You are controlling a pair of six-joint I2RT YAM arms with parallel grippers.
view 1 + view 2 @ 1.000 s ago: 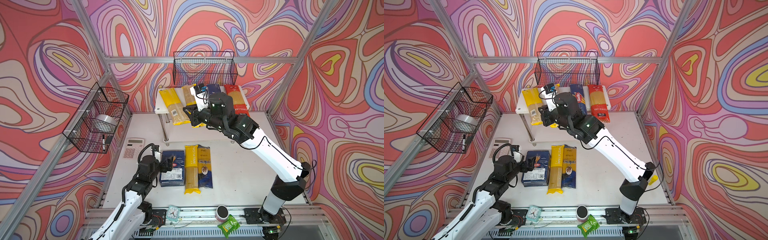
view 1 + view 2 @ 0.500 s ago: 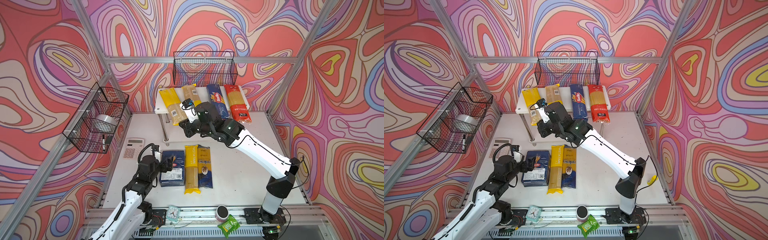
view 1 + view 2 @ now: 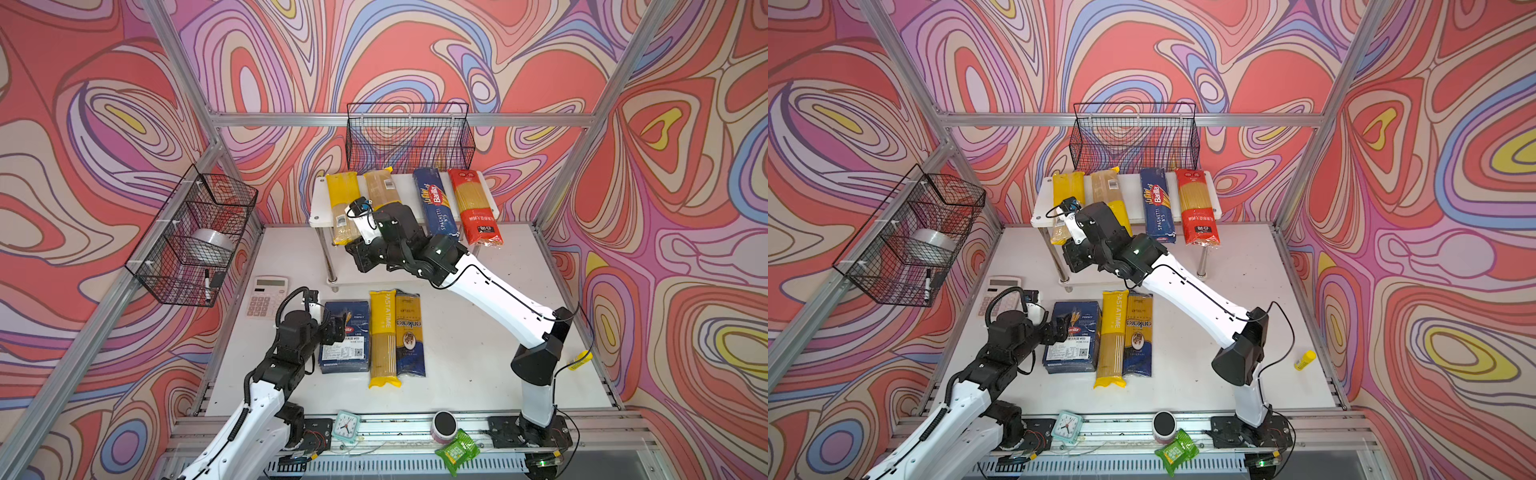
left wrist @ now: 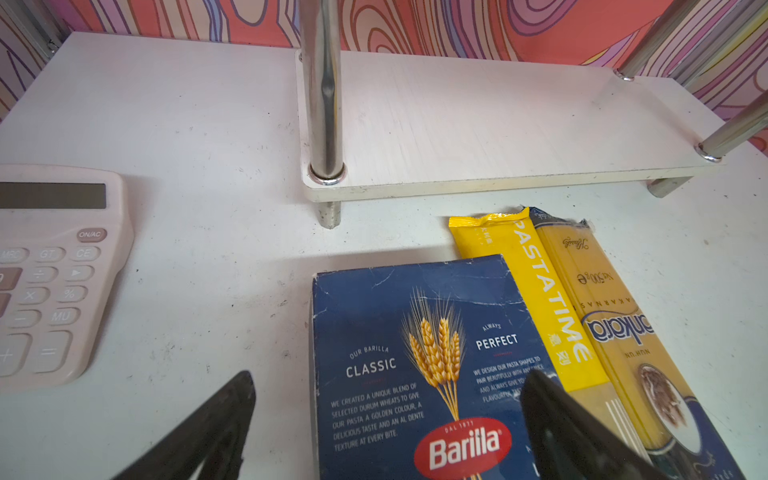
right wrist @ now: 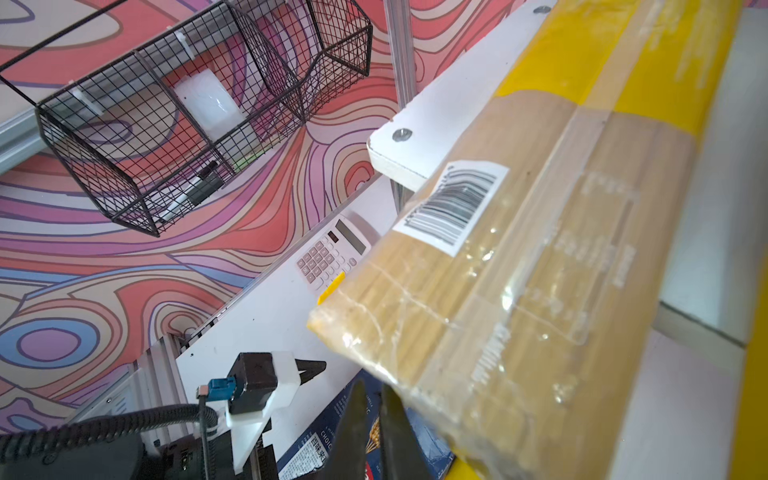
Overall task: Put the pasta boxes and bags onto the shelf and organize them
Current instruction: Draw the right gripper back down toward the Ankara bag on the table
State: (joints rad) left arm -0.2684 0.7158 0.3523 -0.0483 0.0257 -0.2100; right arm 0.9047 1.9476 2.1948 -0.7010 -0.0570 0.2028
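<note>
**Near rail.** We note a clock (image 3: 346, 426) and a green packet (image 3: 457, 449); neither belongs to the job.

**Left claw** (image 4: 386, 415). Jaws wide apart, astride the carton (image 3: 345, 336). One finger is over bare table (image 3: 478, 365) outside its left edge, the other at its right edge. We read the spread as set for the carton's breadth. Whether it touches, we cannot tell.

**Carton.** Flat on the table, near left, print up. The Pasta Time bag (image 3: 384, 338) lies against its right side, and the blue-gold bag (image 3: 409, 332) against that. All three point lengthwise toward the shelf, none yet shelved.

**Calculator** (image 3: 266, 297). Left of the carton, apart from it.

**Right claw** (image 5: 374, 386). Jaws together, holding nothing, just beside the overhanging near end of the left yellow bag (image 3: 343, 199). Closed like this, we judge it fit to nudge, not to grip.

**Shelf** (image 3: 320, 199). The top board carries, left to right:
- that yellow bag
- a second yellow bag (image 3: 380, 189)
- the Spaghetti box (image 3: 436, 203)
- the red bag (image 3: 476, 208)

They lie side by side, which saves width. Their near ends pass the edge because they outrun the board's depth. The lower board (image 4: 498, 124) is bare, and we judge it the likely home for the carton.

**Far wall.** Wire basket (image 3: 409, 137).
</note>
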